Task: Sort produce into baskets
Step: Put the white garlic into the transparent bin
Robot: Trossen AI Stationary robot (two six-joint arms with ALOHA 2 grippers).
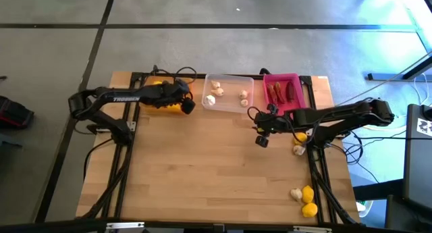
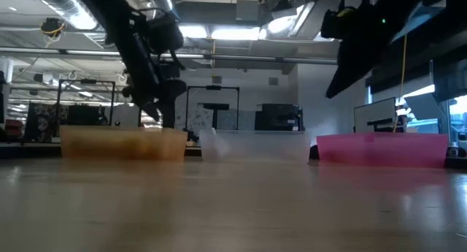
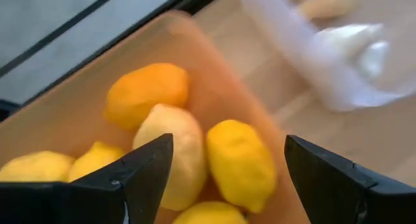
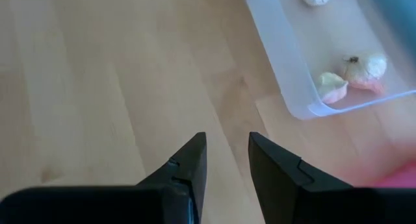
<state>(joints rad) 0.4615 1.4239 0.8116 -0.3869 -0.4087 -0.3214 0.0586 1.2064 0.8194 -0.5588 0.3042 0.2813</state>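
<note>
On the left arm (image 1: 125, 98), in the high view, there is a white word along the dark link. It seems to say "TROSSEN", but the letters are very small. A white label on the dark box (image 1: 423, 127) at the right edge cannot be read.

Pale matt wood table (image 1: 202, 165), translucent plastic orange tray (image 3: 58, 120), glossy smooth lemons (image 3: 240, 162)

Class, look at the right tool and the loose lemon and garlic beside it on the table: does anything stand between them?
Nothing visible does. The right tool hangs empty over bare wood; the lemon and garlic lie just to its right, near the table edge.
</note>
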